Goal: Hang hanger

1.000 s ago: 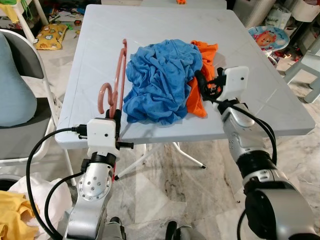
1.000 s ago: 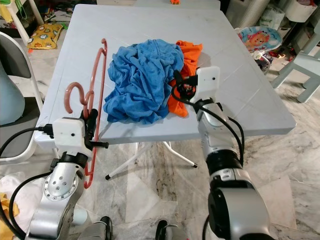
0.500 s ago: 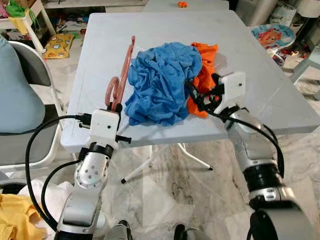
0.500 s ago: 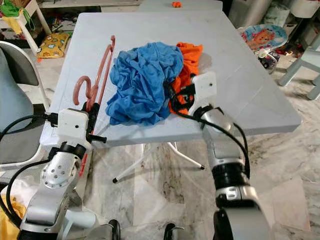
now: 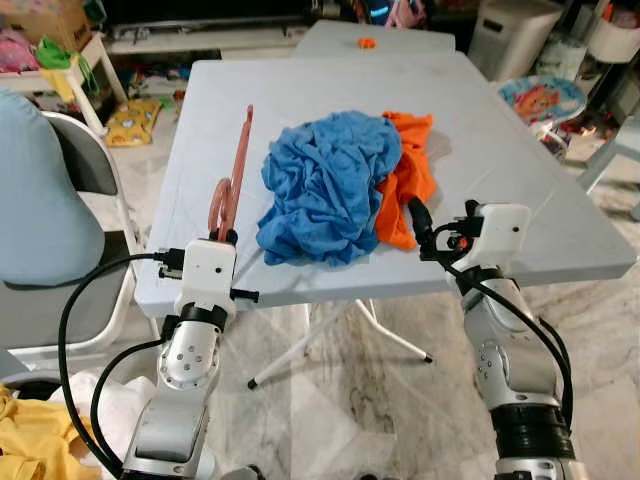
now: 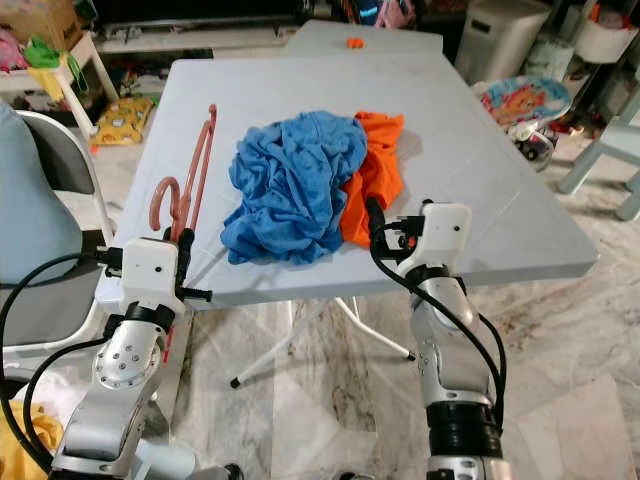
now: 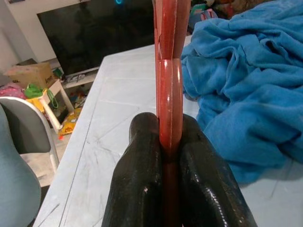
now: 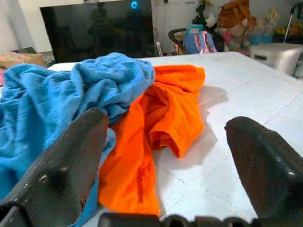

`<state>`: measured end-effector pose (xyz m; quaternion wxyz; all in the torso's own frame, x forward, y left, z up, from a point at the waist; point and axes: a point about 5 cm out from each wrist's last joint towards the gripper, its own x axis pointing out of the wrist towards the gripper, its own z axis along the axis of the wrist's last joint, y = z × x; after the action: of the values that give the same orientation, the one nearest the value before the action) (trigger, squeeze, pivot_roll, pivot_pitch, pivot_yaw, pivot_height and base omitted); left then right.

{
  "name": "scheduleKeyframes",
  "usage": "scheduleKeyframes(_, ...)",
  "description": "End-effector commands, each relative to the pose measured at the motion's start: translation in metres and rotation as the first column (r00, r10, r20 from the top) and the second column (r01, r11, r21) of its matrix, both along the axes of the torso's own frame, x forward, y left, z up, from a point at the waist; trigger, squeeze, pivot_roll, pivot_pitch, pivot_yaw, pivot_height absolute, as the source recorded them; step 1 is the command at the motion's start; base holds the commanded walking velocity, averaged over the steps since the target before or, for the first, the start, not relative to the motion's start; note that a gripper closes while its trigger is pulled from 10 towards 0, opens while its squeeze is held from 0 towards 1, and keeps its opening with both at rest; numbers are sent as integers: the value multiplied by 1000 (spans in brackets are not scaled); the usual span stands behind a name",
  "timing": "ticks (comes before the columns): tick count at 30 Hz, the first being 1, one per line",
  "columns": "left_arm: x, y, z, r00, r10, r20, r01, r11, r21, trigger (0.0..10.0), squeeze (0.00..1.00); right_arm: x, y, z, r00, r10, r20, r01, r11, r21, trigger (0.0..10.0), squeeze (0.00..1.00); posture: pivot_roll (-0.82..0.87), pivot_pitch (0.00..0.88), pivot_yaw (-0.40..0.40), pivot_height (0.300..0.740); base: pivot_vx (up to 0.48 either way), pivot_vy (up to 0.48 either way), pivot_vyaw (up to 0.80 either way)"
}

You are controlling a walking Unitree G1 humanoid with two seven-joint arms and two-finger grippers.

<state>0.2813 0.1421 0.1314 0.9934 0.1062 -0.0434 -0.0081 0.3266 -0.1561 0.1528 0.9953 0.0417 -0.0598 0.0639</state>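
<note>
Hanger [image 5: 232, 182]: salmon pink in the eye views, deeper red in the left wrist view. Left gripper [image 7: 171, 156]: glossy black fingers, white wrist housing, silver arm. Right gripper [image 8: 165, 156]: black fingers, white housing, silver arm with black cables. Crumpled garment [image 5: 325, 185] at table centre: solid medium blue, no pattern. Garment [image 5: 408, 165] to its right: solid bright orange. Table [image 5: 520, 180]: pale grey-white, plain. Floor [image 5: 370, 390]: beige marble with brown veining. Chair [image 5: 40, 215] at left: white frame, dark grey back. Cloth [image 5: 30, 445] at near left: yellow. Small object [image 5: 366, 43] at far table edge: orange. Screen [image 8: 94, 30]: black.
</note>
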Motion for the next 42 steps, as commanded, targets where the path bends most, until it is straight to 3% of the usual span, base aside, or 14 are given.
scheduleKeyframes(1,1,0,-2,1000,-14,-6,14,1000,3,10000,0,-2,4,0,1000,16,-2,-16,999,-40,10000,0,75,0,-4,740,0,0,0)
scheduleKeyframes(9,4,-3,-3,1000,-4,2,4,1000,-14,10000,0,0,2,0,999,-26,-23,26,1000,2,10000,0,68,0,-13,740,0,0,0)
scheduleKeyframes(15,4,-8,-4,1000,-7,3,8,1000,-25,10000,0,-2,16,0,998,46,-40,-45,999,28,10000,0,71,0,-21,740,0,0,0)
scheduleKeyframes(24,8,-8,-4,1000,5,6,-5,1000,-31,10000,0,3,22,5,995,89,-42,-88,996,25,10000,0,60,0,-24,740,0,0,0)
scheduleKeyframes(42,5,-11,-7,1000,-4,3,4,999,-40,10000,0,2,14,7,995,77,-68,-77,997,-4,10000,0,37,62,-40,740,0,0,0)
